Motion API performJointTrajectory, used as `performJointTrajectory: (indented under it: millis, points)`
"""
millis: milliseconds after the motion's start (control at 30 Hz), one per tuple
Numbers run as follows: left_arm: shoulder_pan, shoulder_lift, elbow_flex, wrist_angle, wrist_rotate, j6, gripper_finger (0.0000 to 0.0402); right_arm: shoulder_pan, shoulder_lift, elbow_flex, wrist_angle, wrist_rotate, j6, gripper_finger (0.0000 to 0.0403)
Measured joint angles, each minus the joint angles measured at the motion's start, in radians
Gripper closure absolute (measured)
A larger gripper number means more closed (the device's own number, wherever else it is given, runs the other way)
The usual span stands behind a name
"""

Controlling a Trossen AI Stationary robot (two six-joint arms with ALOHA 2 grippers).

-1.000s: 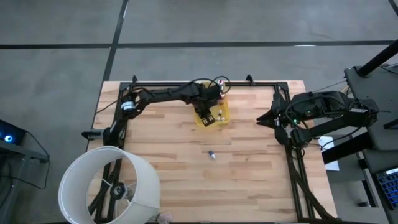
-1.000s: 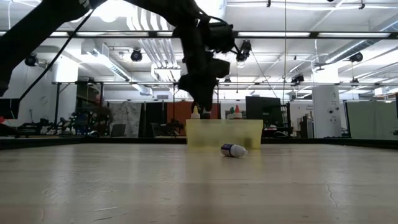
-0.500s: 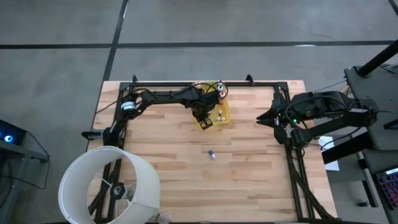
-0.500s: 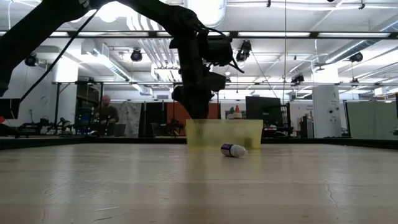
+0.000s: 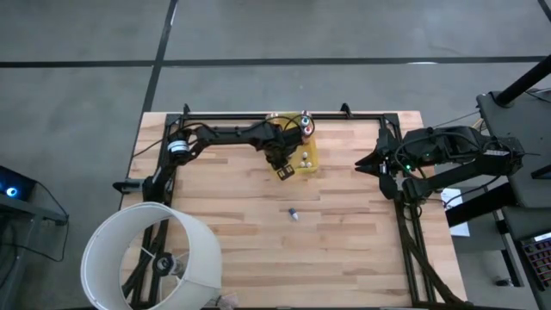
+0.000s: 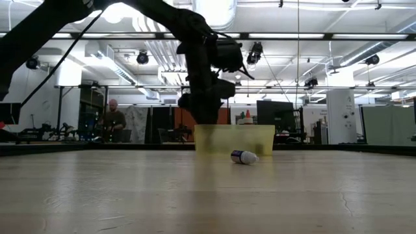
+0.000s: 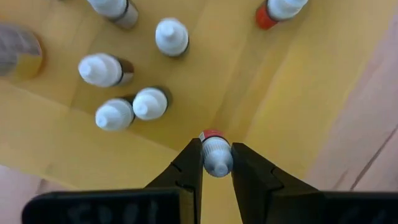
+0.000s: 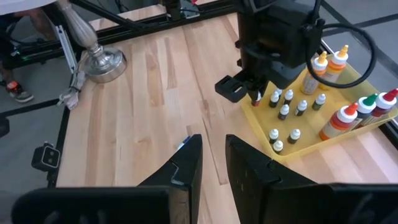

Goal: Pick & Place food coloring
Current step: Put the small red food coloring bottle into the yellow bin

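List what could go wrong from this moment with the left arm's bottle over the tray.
1. The left gripper holds a small red-labelled bottle low over the yellow tray, close to its wall; released there, it may tip or land on the rim.
2. White-capped bottles stand clustered nearby; a sideways drift could topple them.
3. One bottle lies loose on the table and may roll.

An industrial lab hall: exposed ceiling ducts (image 6: 159,55) (strip lights too), distant equipment racks (image 6: 341,117).
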Motion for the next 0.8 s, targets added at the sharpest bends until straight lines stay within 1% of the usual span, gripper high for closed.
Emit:
performJointTrajectory:
  millis: [167, 800]
  points:
    - [0.0, 0.0, -0.033, 0.023, 0.0, -0.016, 0.0358, 0.0, 0.0, 0.0, 0.0, 0.0, 0.0, 0.0339]
    - [0.0, -0.001, -0.032, 0.046, 0.0, -0.026, 0.0358, 0.0, 0.0, 0.0, 0.0, 0.0, 0.0, 0.0339]
